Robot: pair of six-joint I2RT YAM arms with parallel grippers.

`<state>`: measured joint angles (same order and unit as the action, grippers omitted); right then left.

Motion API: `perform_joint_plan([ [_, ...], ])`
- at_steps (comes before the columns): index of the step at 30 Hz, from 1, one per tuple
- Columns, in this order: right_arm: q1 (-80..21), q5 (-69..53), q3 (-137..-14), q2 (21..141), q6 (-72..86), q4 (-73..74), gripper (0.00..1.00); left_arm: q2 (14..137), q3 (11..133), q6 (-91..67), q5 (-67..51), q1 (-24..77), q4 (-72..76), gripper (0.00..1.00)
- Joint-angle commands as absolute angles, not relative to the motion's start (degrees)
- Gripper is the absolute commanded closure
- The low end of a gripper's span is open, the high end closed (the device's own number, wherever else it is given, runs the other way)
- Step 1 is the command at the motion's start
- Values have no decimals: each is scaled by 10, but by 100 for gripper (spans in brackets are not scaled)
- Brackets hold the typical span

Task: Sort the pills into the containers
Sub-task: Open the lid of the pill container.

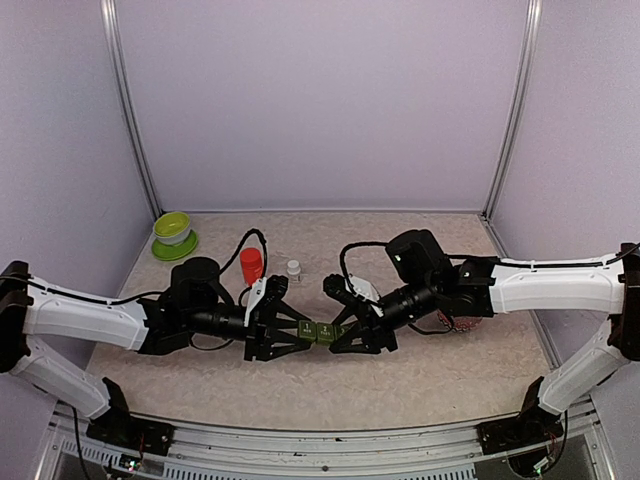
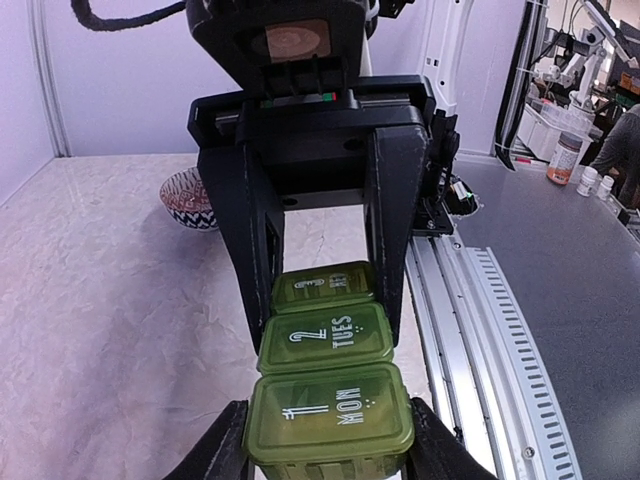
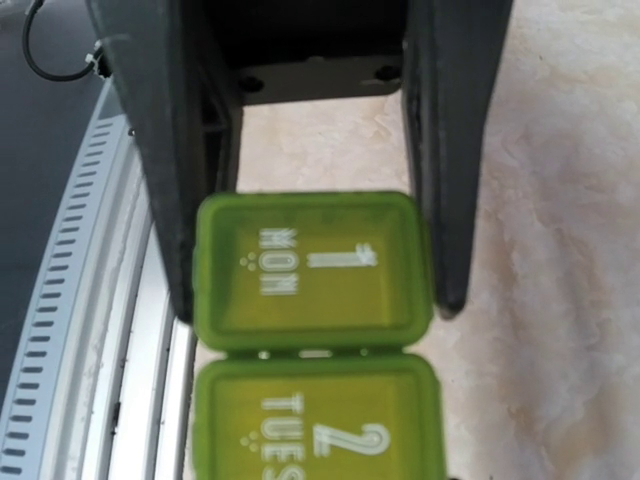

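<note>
Three joined containers (image 1: 320,331) (lids marked MON, TUES) are held up near-centre above the mottled beige table (image 1: 450,380), the left gripper (image 1: 303,334) and right gripper (image 1: 340,336) each clamping them; lilac walls (image 1: 320,100) are enclosing it.

A lime-green bowl (image 1: 172,226) sits on a green saucer (image 1: 176,247) at the marbled table's (image 1: 300,385) far left. A red cylinder (image 1: 251,263) and a small white bottle (image 1: 293,268) stand mid-table.
</note>
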<state>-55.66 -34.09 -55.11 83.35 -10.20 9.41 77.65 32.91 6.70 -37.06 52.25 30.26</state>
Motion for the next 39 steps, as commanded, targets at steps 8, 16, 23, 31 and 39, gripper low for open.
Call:
perform_joint_plan([
  [8, -561, -345, -547, 815, -96, 74, 69, 783, 331, 73, -377, 529, 323, 59],
  [16, -561, -342, -549, 821, -95, 72, 67, 781, 323, 68, -381, 529, 335, 72],
  [23, -561, -333, -550, 813, -98, 75, 66, 782, 317, 56, -385, 529, 348, 54],
  [31, -560, -339, -549, 817, -102, 78, 66, 768, 307, 58, -383, 529, 356, 49],
  [39, -560, -351, -549, 827, -103, 82, 67, 766, 305, 62, -374, 529, 356, 50],
])
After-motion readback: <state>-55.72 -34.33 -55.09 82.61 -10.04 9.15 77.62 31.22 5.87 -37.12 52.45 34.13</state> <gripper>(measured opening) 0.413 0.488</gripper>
